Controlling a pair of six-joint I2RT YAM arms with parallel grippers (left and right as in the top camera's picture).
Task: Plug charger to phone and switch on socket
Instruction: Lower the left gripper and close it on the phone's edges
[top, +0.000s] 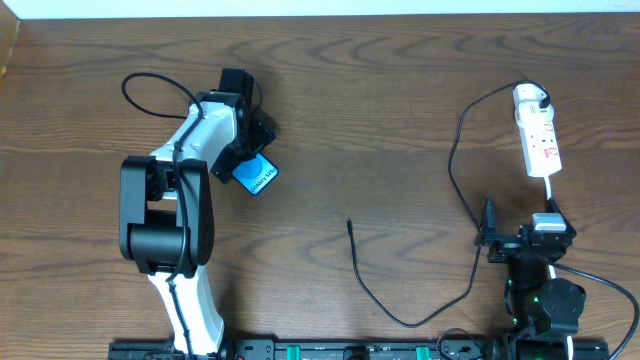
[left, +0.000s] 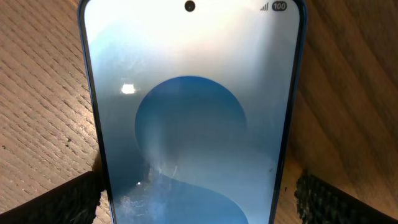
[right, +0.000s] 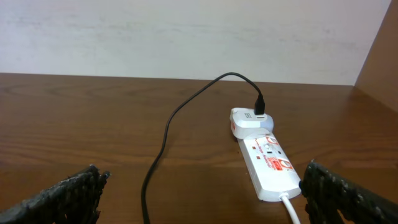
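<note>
The phone (top: 258, 178) lies flat on the table at the left, its blue-and-white screen up; it fills the left wrist view (left: 193, 112). My left gripper (top: 248, 160) is open and straddles the phone's middle; its left finger is close to the edge and a gap shows on the right. The charger's white adapter (top: 530, 97) sits in the socket strip (top: 541, 142). Its black cable (top: 455, 165) loops down to the loose connector tip (top: 349, 222) mid-table. My right gripper (top: 520, 228) is open and empty near the front edge (right: 202, 199), facing the socket (right: 267, 165).
The strip's white cord (top: 552, 188) runs toward the right arm's base and also shows in the right wrist view (right: 291, 208). The black cable (right: 165, 134) crosses the table ahead of the right gripper. A pale wall stands behind the table's far edge.
</note>
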